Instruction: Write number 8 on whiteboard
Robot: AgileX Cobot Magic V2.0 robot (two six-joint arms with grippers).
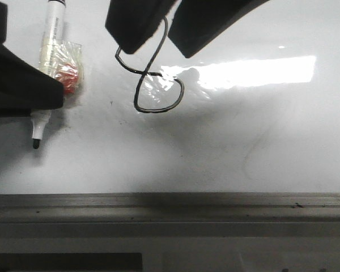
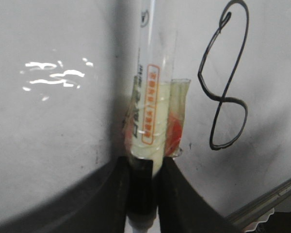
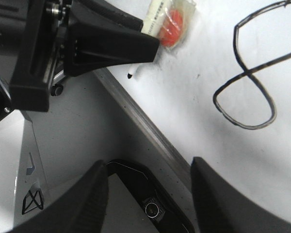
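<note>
Grey metal rail [image 1: 170, 207] edges the glossy, glare-streaked whiteboard [image 1: 260, 141].

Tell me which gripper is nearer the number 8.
Right. The right gripper hangs open over the number 8's upper loop in the front view, height unclear. The left gripper, shut on the marker, sits off to the 8's left.

Bare whiteboard [image 1: 260, 130] right of number 8 [image 1: 156, 85]

The number 8 [image 3: 247, 82] sits on the whiteboard [image 3: 223, 141]; well apart from it, the left gripper [image 3: 136, 46] clamps a marker [image 3: 153, 19] near the grey rail [image 3: 145, 131]
</note>
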